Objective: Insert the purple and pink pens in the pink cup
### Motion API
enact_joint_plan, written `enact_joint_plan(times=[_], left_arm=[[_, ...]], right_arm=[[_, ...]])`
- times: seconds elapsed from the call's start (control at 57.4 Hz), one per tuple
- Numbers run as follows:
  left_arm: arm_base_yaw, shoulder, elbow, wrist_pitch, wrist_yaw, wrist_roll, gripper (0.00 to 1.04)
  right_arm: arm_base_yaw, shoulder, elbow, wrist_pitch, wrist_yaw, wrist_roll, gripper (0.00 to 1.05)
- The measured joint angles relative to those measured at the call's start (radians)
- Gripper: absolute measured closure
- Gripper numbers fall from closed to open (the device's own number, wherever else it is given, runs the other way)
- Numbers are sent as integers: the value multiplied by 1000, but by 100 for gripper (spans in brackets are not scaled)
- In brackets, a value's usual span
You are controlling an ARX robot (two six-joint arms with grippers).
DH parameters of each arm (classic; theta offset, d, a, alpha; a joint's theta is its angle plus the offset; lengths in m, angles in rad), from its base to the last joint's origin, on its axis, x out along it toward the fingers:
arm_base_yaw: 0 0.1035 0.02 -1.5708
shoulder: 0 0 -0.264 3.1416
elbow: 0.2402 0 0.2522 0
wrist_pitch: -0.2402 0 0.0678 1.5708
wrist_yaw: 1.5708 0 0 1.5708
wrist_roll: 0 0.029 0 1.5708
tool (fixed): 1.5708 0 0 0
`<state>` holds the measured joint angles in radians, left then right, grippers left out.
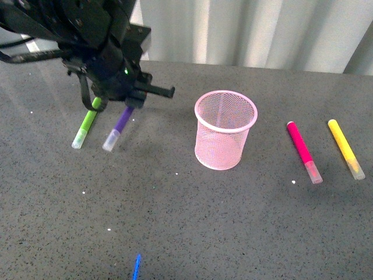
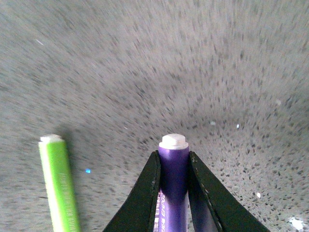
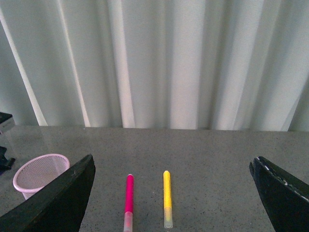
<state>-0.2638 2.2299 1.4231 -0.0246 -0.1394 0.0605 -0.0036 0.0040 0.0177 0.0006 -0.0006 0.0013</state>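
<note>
Front view, pink cup (image 1: 225,129) (pink pen (image 1: 302,147) beside), left gripper (image 1: 129,105) clamping purple pen (image 1: 121,123)

Noted matt, speckled stone-look table (image 1: 233,233); wire-mesh pink cup (image 1: 225,131); smooth glossy plastic purple pen (image 2: 174,183); frosted-capped pink pen (image 1: 303,150), 3 o'clock of cup; pleated cloth curtain (image 3: 154,63).

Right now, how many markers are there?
4. The green marker lies left of the pink cup; the purple pen, beside it, sits in the left end effector; pink pen and yellow marker lie on the right.
</note>
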Motion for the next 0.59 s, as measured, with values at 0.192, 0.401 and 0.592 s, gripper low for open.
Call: enact_joint_plan(times=[0.192,0.401,0.592], left_arm=[[5,-256,-137,204,77,-35,92],[-125,-529,-426,726,141,-209,92],[-247,-408,-518,972,97,-281,92]], right_arm=[[0,0,0,0,0,0,7],[0,0,0,0,0,0,7],[0,0,0,0,0,0,7]])
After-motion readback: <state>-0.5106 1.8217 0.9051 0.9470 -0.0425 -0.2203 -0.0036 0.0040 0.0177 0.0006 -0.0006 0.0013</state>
